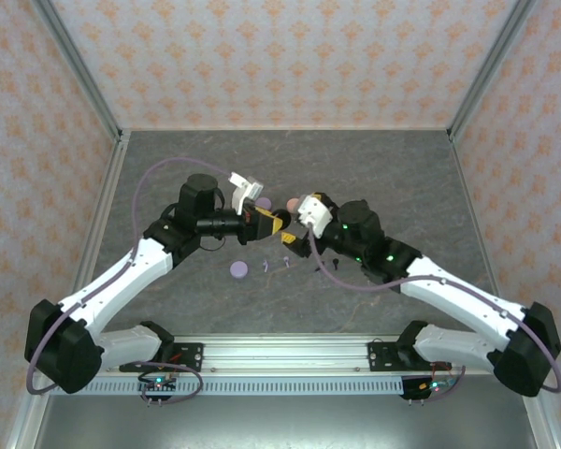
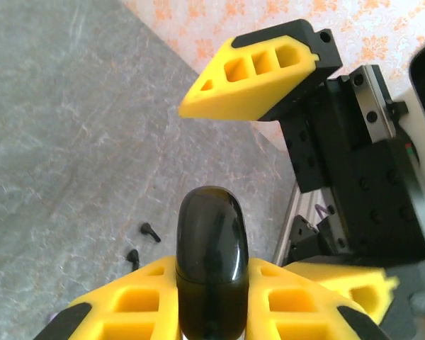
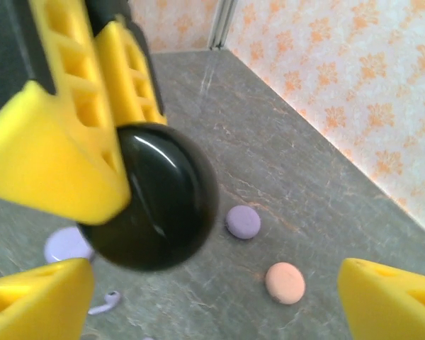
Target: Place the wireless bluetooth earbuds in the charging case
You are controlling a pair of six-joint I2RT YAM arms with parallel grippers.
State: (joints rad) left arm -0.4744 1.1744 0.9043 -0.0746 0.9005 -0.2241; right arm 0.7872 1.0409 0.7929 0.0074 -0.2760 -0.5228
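Note:
A glossy black charging case [image 2: 211, 255] stands on edge between the yellow fingers of my left gripper [image 2: 212, 268], which is shut on it. In the right wrist view the same black case [image 3: 156, 198] hangs above the table in those fingers [image 3: 64, 142]. My right gripper [image 3: 212, 304] is open, its jaws wide apart on either side below the case and touching nothing. The two grippers meet mid-table, left gripper [image 1: 280, 223] and right gripper [image 1: 301, 211]. Two black earbuds [image 2: 150, 231] lie on the table. A lavender earbud [image 3: 105, 302] lies below the case.
A lavender case [image 3: 243, 222] and a pink case [image 3: 284, 282] lie closed on the grey table [image 1: 393, 178]. Another lavender case [image 1: 239, 270] sits nearer the left arm, with small earbuds [image 1: 285, 259] beside it. Patterned walls [image 1: 262, 56] enclose the table.

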